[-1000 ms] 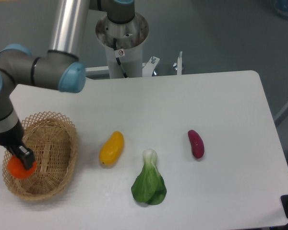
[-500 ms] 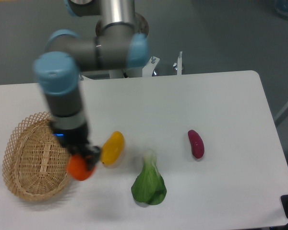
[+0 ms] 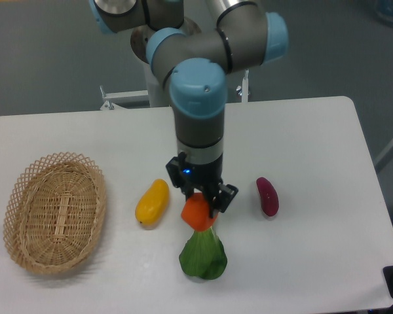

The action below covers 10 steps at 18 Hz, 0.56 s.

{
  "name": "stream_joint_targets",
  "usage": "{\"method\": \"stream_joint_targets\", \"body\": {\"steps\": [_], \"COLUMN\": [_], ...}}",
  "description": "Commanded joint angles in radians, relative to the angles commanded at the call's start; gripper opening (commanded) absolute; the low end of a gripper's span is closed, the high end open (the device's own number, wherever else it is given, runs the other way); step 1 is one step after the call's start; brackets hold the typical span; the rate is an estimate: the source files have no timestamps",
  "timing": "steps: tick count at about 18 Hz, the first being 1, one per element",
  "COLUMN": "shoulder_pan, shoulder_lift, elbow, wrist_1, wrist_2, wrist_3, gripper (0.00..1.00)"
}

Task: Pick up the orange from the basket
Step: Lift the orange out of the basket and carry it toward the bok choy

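Observation:
My gripper [image 3: 201,199] is shut on the orange [image 3: 197,214], a small round bright orange fruit. It holds the orange in the air over the middle of the table, high above the green leafy vegetable [image 3: 203,255]. The tan wicker basket [image 3: 26,226] stands at the left of the table, far from the gripper, and nothing lies in it.
A yellow-orange oblong fruit [image 3: 152,202] lies between the basket and the gripper. A purple sweet potato [image 3: 267,196] lies to the right of the gripper. The arm's base [image 3: 158,72] stands behind the table's far edge.
The arm has swung right with the orange in the gripper, from inside the basket, past its right rim, to above the green vegetable at the table's middle.

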Motion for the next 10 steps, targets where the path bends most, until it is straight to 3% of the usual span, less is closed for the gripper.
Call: {"method": "stream_joint_targets", "body": {"steps": [10], "shoulder_pan": [0.009], "shoulder_lift": [0.012], "elbow": [-0.006], "wrist_1": [0.0], "wrist_2": [-0.014], "wrist_3": [0.0], "gripper": [0.5]}}
